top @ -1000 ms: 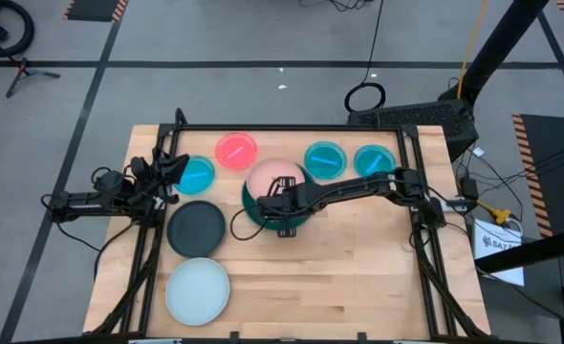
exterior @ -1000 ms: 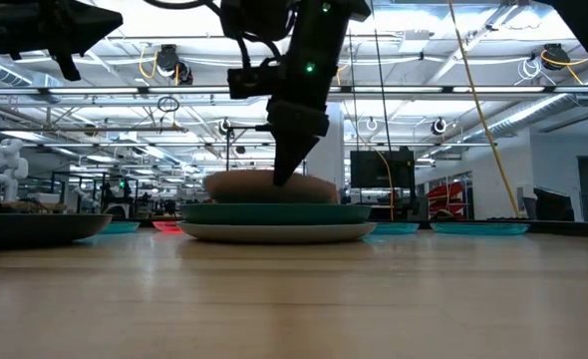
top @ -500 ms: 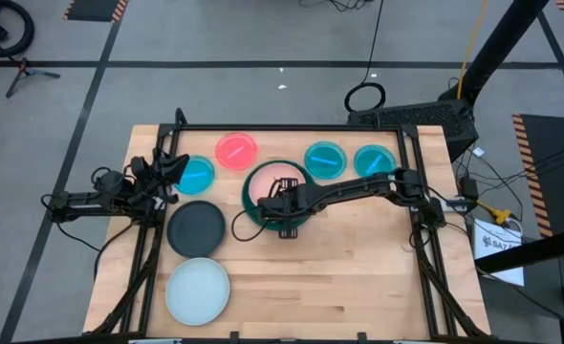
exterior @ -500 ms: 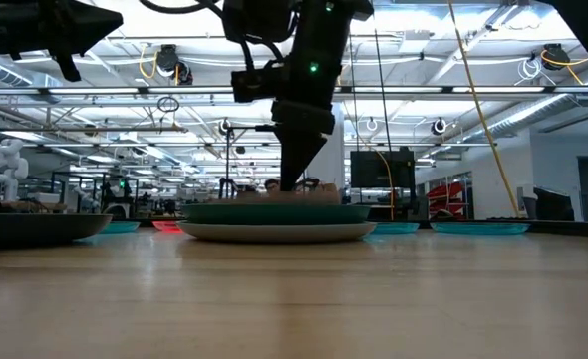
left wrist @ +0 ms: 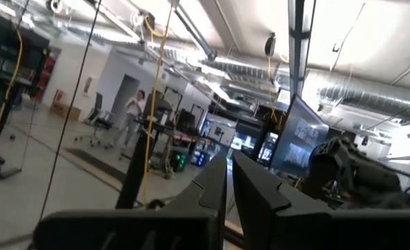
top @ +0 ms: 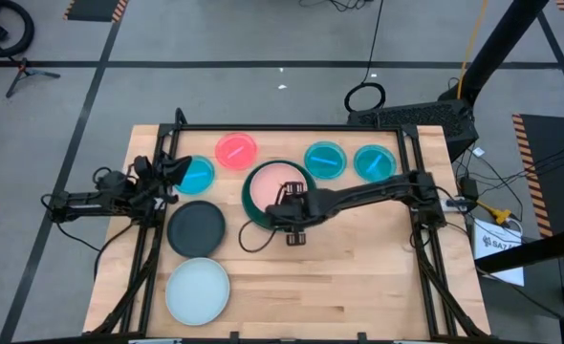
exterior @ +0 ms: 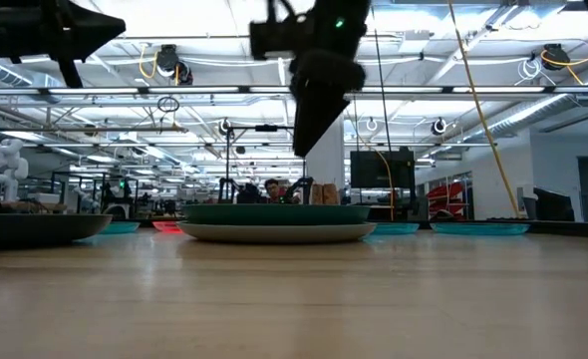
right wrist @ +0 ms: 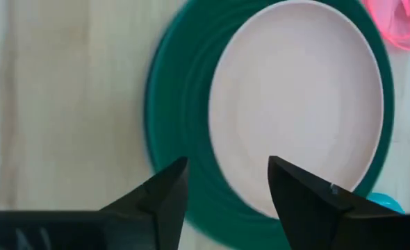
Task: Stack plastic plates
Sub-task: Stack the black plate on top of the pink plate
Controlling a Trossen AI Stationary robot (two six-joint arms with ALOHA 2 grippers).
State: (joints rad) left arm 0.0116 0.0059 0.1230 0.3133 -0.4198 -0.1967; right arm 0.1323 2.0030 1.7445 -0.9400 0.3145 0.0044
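Observation:
A salmon-pink plate (top: pixel 276 182) lies flat inside a dark green plate (top: pixel 253 205) at the table's middle. In the low view the green plate (exterior: pixel 274 212) rests on a grey plate (exterior: pixel 279 233). My right gripper (right wrist: pixel 222 187) hangs open above the stack's near rim, clear of it (exterior: pixel 309 125). At the table's left edge my left gripper (top: pixel 172 172) waits, shut and empty, pointing up into the room (left wrist: pixel 229 184). The other plates sit singly on the wood.
Bright blue plates lie at the far left (top: pixel 196 174) and far right (top: pixel 324 160) (top: pixel 374 161), with a pink-red one (top: pixel 236 149) between. A black plate (top: pixel 197 227) and a pale blue plate (top: pixel 198 290) lie near left. Bare wood (top: pixel 349 277) fills the near right.
My right gripper has let go of the salmon-pink plate, which was propped up on the green plate and now lies flat inside it, below the rim in the low view. The gripper has then risen and drawn back a little toward the table's near right.

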